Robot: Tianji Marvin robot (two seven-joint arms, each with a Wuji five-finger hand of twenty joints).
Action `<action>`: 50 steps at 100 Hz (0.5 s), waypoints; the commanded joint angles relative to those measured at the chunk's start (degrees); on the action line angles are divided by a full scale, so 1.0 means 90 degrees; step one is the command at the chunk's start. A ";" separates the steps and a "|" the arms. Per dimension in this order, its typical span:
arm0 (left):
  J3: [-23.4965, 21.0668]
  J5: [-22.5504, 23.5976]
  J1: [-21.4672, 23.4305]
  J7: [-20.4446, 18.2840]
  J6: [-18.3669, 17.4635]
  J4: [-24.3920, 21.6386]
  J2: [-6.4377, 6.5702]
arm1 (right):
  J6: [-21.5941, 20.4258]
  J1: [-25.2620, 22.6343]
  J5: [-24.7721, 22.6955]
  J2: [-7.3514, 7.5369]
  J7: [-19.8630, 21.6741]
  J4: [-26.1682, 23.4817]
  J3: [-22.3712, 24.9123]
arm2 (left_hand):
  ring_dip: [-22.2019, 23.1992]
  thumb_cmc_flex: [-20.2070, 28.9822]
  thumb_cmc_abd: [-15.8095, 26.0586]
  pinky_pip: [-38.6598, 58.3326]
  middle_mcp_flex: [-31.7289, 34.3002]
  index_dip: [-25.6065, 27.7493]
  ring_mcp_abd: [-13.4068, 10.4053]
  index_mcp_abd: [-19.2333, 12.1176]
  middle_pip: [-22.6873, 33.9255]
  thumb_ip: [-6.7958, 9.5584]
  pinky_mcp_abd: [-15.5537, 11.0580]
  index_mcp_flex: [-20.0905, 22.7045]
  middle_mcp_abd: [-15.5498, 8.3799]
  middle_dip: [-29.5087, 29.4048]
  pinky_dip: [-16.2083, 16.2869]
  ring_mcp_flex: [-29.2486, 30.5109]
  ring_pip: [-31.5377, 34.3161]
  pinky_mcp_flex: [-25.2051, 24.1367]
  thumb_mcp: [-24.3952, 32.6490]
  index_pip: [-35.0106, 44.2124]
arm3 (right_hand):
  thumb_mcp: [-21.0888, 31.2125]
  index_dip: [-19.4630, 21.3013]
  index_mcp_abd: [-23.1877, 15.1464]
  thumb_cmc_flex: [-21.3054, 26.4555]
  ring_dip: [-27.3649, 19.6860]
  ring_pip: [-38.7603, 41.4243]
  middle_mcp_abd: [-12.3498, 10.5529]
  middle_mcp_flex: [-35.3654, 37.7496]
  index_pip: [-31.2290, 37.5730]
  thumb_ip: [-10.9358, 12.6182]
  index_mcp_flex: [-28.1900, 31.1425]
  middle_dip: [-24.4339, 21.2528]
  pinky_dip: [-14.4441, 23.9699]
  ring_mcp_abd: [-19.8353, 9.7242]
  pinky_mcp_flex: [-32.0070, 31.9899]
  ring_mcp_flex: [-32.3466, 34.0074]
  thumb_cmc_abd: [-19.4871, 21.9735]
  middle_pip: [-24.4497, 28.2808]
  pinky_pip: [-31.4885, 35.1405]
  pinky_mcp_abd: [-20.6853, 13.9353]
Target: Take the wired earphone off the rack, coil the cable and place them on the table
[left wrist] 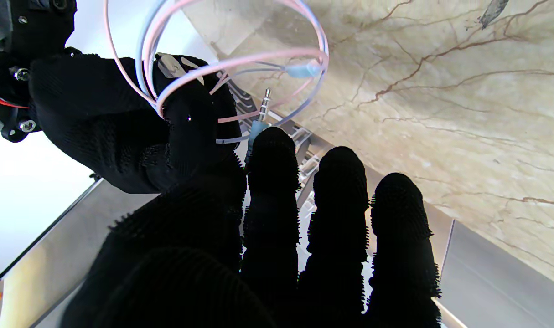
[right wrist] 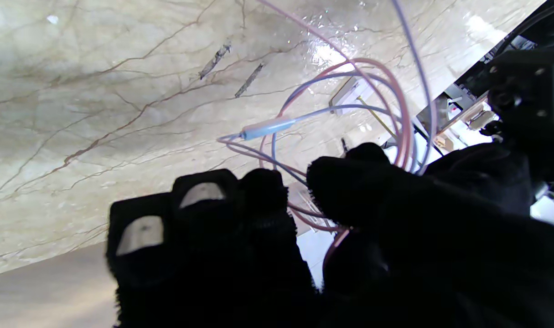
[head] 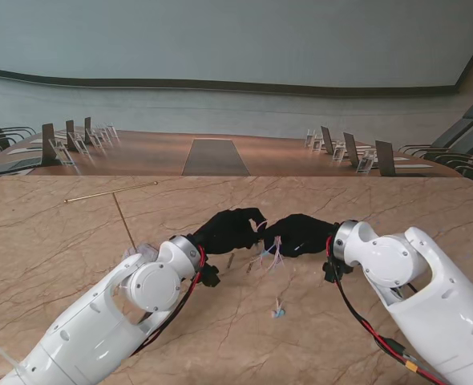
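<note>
The earphone cable [head: 268, 255], pink and pale blue, hangs in loops between my two black-gloved hands over the middle of the table. My right hand [head: 301, 234] is shut on the loops [left wrist: 158, 98], which run around its fingers. My left hand [head: 228, 230] touches it fingertip to fingertip. The metal jack plug [left wrist: 266, 98] sticks out at my left index fingertip [left wrist: 272, 150], pinched against the thumb. A blue splitter [right wrist: 267, 127] sits on the coil above the marble. The thin gold wire rack [head: 112, 192] stands bare at the left, farther from me.
A small pale blue piece [head: 277, 311] lies on the marble table [head: 76, 241] nearer to me than the hands, too small to make out. Beyond the table's far edge are a long conference table [head: 212, 156], name stands and chairs.
</note>
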 commanded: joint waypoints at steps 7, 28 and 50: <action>0.0083 -0.0162 0.0039 -0.0017 0.0119 -0.0023 -0.0078 | 0.0110 0.0005 0.0053 -0.0083 -0.0050 0.0033 -0.0084 | -0.0019 0.0408 0.0154 0.0289 0.0007 0.0231 0.0017 -0.0376 0.0241 -0.0148 0.0197 -0.0034 -0.0201 -0.0026 -0.0035 0.0160 0.0185 0.0050 -0.0099 0.0492 | 0.0169 -0.0058 0.0056 -0.0145 -0.0033 0.0343 0.0420 0.0308 0.0357 0.0000 -0.0017 -0.0098 -0.0045 0.0725 0.0251 0.0252 -0.0285 0.0229 0.0470 -0.0465; 0.0142 -0.0375 0.0038 0.0148 0.0227 0.0085 -0.0169 | 0.0225 -0.0022 0.0120 -0.0148 -0.0299 0.0025 -0.0135 | -0.0031 0.0661 0.0308 0.0252 -0.0055 0.0267 0.0032 -0.0411 0.0292 -0.0128 0.0205 -0.0144 -0.0227 -0.0103 -0.0040 0.0106 0.0170 -0.0003 -0.0383 0.0592 | 0.0200 -0.0141 0.0090 -0.0143 -0.0066 0.0374 0.0420 0.0344 0.0400 -0.0055 -0.0047 -0.0106 -0.0099 0.0720 0.0300 0.0291 -0.0324 0.0244 0.0507 -0.0463; 0.0193 -0.0548 0.0044 0.0282 0.0282 0.0194 -0.0244 | 0.0283 -0.0038 0.0188 -0.0219 -0.0584 0.0029 -0.0163 | -0.0042 0.0922 0.0434 0.0198 -0.0089 0.0315 0.0053 -0.0450 0.0343 -0.0086 0.0187 -0.0306 -0.0226 -0.0193 -0.0046 0.0045 0.0130 -0.0066 -0.0699 0.0715 | 0.0245 -0.0221 0.0102 -0.0154 -0.0098 0.0402 0.0416 0.0378 0.0428 -0.0092 -0.0065 -0.0113 -0.0151 0.0715 0.0349 0.0326 -0.0371 0.0254 0.0543 -0.0456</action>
